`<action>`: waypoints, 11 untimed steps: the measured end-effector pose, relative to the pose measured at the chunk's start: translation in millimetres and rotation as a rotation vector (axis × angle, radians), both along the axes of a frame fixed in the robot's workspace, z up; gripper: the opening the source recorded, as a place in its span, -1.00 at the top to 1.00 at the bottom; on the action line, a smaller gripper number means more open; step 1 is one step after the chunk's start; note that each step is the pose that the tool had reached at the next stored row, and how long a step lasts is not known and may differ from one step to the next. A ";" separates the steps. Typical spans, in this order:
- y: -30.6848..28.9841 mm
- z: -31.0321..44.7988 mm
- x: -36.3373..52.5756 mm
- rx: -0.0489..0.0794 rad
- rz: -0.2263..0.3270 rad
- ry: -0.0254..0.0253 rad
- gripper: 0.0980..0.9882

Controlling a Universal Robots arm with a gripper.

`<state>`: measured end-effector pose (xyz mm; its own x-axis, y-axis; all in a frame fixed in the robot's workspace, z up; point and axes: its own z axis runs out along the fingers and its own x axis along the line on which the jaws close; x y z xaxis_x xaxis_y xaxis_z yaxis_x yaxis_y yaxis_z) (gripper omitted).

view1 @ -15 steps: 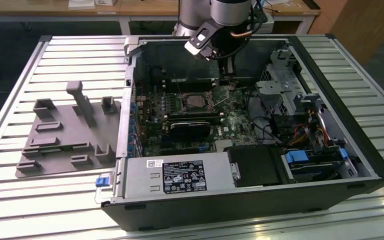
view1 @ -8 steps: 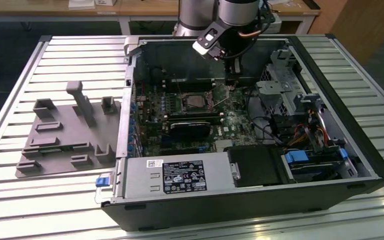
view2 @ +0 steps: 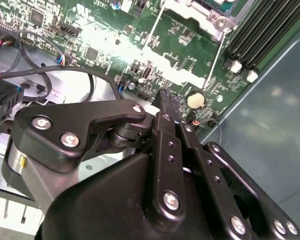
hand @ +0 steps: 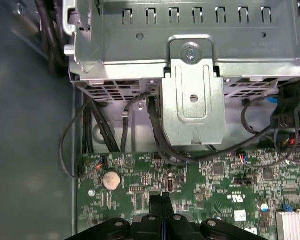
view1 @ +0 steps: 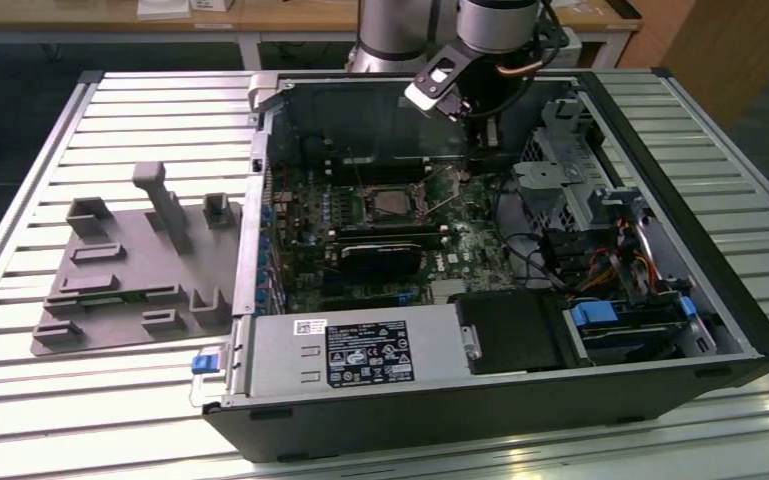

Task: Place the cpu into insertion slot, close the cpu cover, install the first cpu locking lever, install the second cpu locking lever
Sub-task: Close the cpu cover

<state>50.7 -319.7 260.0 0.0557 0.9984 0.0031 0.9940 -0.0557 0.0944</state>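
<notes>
Gripper (hand: 160, 199): black fingers clenched together with nothing between them, the tips low over the green motherboard (hand: 215, 185), inside the open computer case (view1: 704, 250) towards its far end.
Insertion slot (view1: 387, 200): to the exterior view's left of the gripper, a silvery rim round a dark centre; I cannot tell whether the cpu lies in it.
Levers (view2: 216, 55): two thin silvery rods slanting over the board beside the socket.
Close by: a coin battery (hand: 111, 180) just beside the fingertips.
In the way: a metal drive cage (hand: 192, 90) and black cables (hand: 157, 135) crowd the board's edge by the gripper.
Outside the case: a grey fixture tray (view1: 97, 300) on the slatted table (view1: 37, 400), at the exterior view's left.
</notes>
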 end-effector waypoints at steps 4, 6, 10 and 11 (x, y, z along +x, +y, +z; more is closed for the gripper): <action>0.0 -6.4 2.5 0.000 0.000 0.0017 0.99; 0.0 -9.7 3.5 0.000 0.000 0.0028 0.99; 0.0 -15.7 5.0 0.000 0.000 0.0046 0.99; 0.0 -17.1 5.3 0.000 0.000 0.0050 0.99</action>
